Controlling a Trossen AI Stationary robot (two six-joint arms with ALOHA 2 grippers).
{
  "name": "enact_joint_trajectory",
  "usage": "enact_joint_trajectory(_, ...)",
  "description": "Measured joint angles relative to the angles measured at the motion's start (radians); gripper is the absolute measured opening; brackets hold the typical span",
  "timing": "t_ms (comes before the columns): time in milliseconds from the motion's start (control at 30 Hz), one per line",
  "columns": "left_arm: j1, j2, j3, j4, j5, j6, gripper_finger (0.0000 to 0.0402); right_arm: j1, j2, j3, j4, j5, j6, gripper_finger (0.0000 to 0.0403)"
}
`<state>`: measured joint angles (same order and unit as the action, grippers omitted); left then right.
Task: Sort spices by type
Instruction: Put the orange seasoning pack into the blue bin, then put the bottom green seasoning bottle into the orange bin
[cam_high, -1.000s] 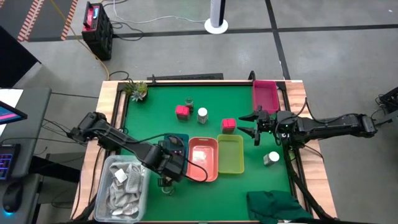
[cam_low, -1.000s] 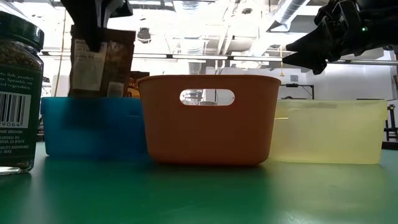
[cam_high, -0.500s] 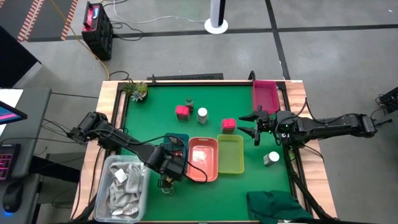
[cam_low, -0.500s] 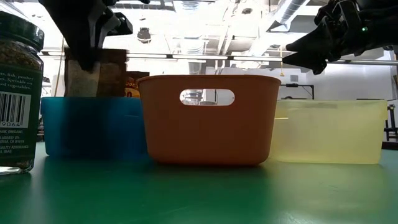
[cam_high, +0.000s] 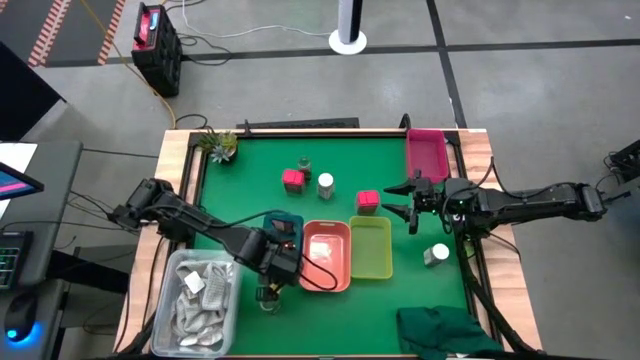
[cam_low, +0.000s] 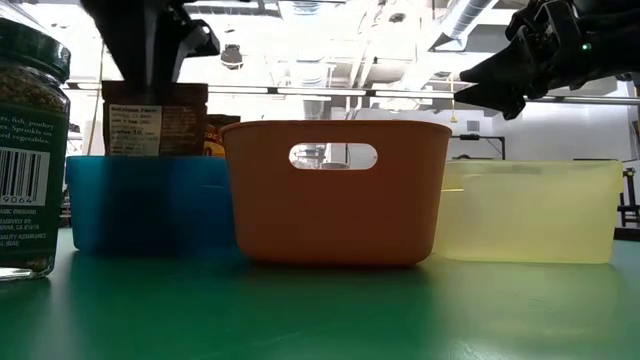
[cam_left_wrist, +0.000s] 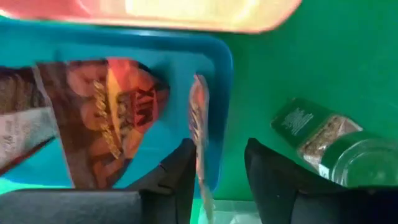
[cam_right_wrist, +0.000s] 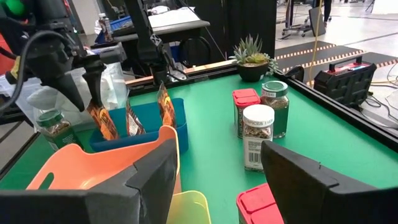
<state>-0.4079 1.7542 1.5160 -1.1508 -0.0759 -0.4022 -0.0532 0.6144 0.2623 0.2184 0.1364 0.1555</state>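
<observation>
My left gripper (cam_left_wrist: 221, 155) hangs open over the blue tray (cam_high: 283, 222), pointing down. A dark brown-orange packet (cam_left_wrist: 200, 124) stands upright in the tray with its top edge between the fingers (cam_low: 155, 110). Two more packets (cam_left_wrist: 106, 124) are in the same tray. A green-lidded jar (cam_high: 268, 297) stands near the tray. My right gripper (cam_high: 400, 200) hovers open just right of a pink cube box (cam_high: 367, 201). The second pink box (cam_high: 292, 179), a white-lidded jar (cam_high: 325, 184) and a green-lidded jar (cam_high: 303, 166) stand together mid-table. Another white-lidded jar (cam_high: 435, 255) lies at the right. My left gripper has the packet's top edge (cam_left_wrist: 202, 180) between its fingers, close beside one finger (cam_left_wrist: 183, 180), with a gap to the other. Whether that finger touches the packet I cannot tell. The packet stands with its bottom in the blue tray.
An orange tray (cam_high: 327, 255) and a yellow-green tray (cam_high: 371, 247) sit beside the blue one, and a pink tray (cam_high: 426, 152) lies at the far right. A bin of grey cloths (cam_high: 195, 300), a green cloth (cam_high: 440, 330) and a small plant (cam_high: 218, 145) sit at the table's edges.
My left gripper has moved down over the blue tray with the packet. The packet was tilted above the tray and now stands upright inside it, label facing the near edge. My right arm has kept still.
</observation>
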Motion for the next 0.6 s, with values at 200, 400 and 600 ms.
enact_joint_trajectory(200,0.026,0.000,0.081,-0.042,0.025,0.037,0.0134,0.000,0.000,0.000,0.000,0.000,-0.002,0.0260)
enact_joint_trajectory(400,0.066,0.000,0.188,-0.091,0.029,0.077,0.0134,0.000,0.000,0.000,0.000,0.000,0.001,0.0260)
enact_joint_trajectory(600,0.032,0.010,0.191,-0.078,0.081,0.084,0.0134,0.000,0.000,0.000,-0.001,0.000,0.001,0.0260)
